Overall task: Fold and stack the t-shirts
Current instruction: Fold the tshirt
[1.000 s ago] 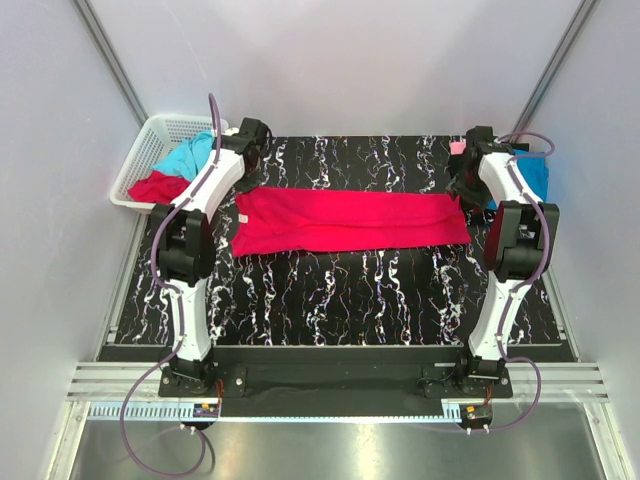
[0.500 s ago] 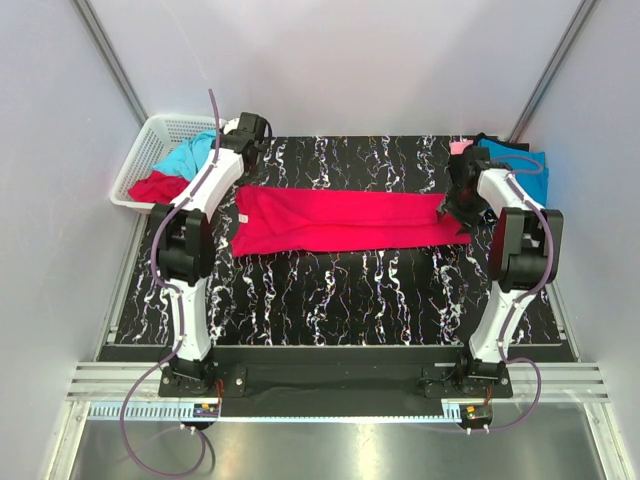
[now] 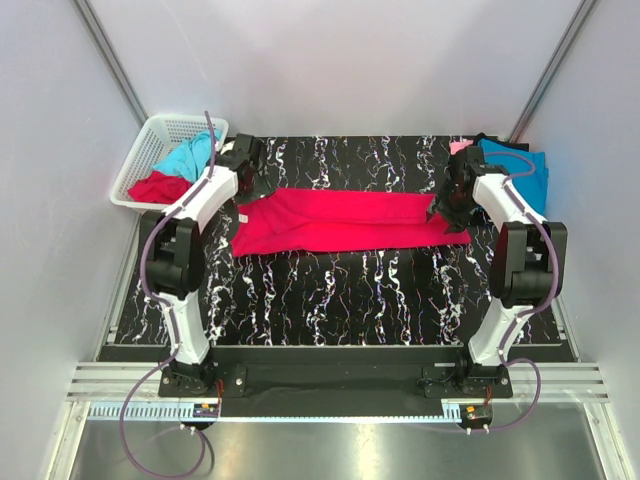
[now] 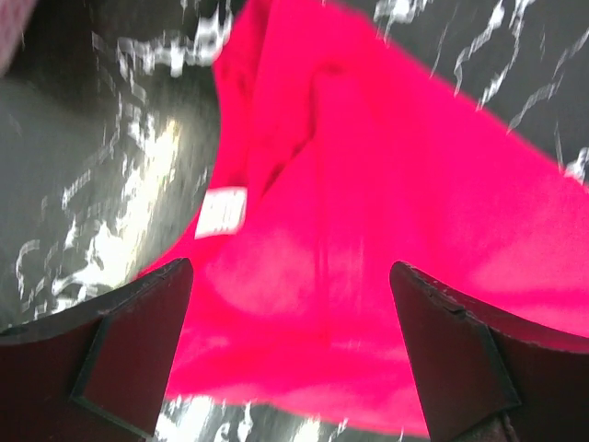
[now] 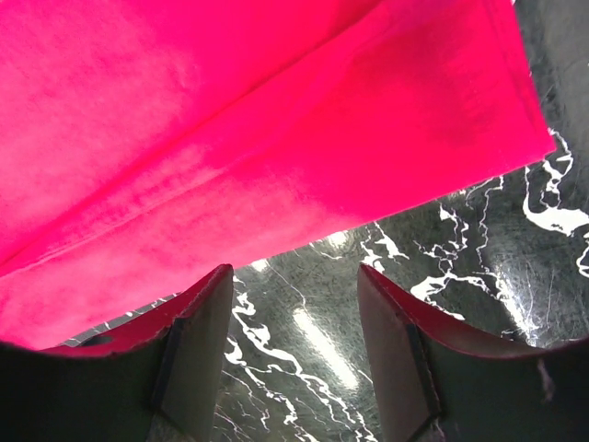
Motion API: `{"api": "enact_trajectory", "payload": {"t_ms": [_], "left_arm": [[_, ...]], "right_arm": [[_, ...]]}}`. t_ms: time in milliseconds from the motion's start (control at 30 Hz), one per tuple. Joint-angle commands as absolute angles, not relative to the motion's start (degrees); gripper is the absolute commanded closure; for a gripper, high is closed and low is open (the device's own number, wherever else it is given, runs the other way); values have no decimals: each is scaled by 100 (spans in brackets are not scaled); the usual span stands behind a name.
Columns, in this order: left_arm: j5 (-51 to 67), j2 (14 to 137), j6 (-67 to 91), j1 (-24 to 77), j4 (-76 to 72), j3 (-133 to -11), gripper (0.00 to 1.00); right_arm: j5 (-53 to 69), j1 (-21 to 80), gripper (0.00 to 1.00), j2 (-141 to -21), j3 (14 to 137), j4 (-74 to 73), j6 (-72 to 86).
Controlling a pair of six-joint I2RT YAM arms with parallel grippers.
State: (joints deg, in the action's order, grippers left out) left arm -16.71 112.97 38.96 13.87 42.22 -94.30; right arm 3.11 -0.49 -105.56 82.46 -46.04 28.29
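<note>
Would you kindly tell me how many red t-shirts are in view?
2. The spread red t-shirt lies across the middle of the table; the bunched red t-shirt sits in the white basket at far left. Others may be hidden in it.

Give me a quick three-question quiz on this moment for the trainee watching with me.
1. True or false: the left gripper is clamped on the spread red t-shirt.
2. The white basket holds: A) a turquoise shirt and a crimson shirt; B) one black shirt; C) nothing.
3. Over which end of the spread red t-shirt, in the top view, does the right gripper hang?
Key: 1 false, its jaws stand open above it; 2 A; 3 the right end.
</note>
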Motion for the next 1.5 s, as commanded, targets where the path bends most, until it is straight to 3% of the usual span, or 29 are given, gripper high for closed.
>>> {"api": "enact_trajectory", "payload": {"t_ms": [0,500,1467], "left_arm": [[-1108,10600,4034,1423,4078,-9054,6],[-676,10872,4333,2223,4026,-8262,6],[-1204,11153,4307,2153,4034,-7919,7]], "right_arm": [[290,104,37,-10599,8183,-4597,2786],[-141,264,38,-11434,8218,-4562,2593],[-9,272,42,-11206,8578,-4570,2663]]}}
